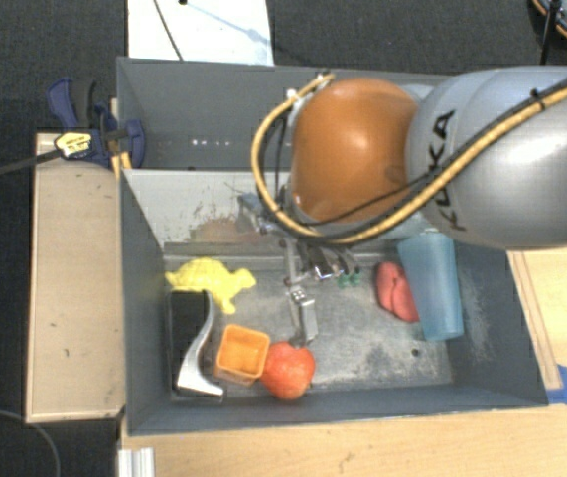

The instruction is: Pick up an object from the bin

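My gripper [304,328] hangs low in the middle of the bin, its thin fingers pointing down just above a red-orange ball [288,370] at the front wall. Left of the ball sits a small orange square cup [241,353]. A yellow soft toy [211,279] lies further left and back. A black and white flat thing [192,346] lies along the left wall beside the cup. Nothing shows between the fingers.
A light blue cylinder [434,281] lies on the right side of the bin floor with a pink-red thing [395,291] against it. The arm and its orange cover hang over the back half of the bin.
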### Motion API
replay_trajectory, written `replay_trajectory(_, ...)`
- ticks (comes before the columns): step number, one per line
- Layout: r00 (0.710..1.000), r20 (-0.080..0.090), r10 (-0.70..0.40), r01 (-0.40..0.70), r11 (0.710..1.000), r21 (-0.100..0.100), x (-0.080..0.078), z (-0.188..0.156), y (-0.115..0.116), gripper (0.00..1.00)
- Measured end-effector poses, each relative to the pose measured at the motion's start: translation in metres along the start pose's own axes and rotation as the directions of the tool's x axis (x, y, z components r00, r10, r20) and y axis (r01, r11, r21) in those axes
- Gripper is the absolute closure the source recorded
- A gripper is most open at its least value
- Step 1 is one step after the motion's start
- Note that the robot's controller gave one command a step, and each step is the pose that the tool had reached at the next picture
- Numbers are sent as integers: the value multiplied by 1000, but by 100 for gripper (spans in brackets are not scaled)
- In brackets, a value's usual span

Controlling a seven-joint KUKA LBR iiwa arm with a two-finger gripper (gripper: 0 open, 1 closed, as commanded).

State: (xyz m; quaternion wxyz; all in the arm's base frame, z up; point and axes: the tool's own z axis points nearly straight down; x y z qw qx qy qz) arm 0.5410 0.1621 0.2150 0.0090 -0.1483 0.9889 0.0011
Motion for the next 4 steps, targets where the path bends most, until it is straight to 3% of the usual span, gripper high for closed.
replay_trajectory(1, 986, -12, -165, 165, 986, -3, 23, 65, 0, 0)
replay_trajectory(2, 978, -25, -207, 207, 978, -7, 48, 83, -18, 0)
replay_trajectory(3, 980, -13, -197, 197, 980, -3, 58, 85, -11, 0)
replay_trajectory(4, 944, -7, -328, 328, 945, -4, 63, 124, -10, 0)
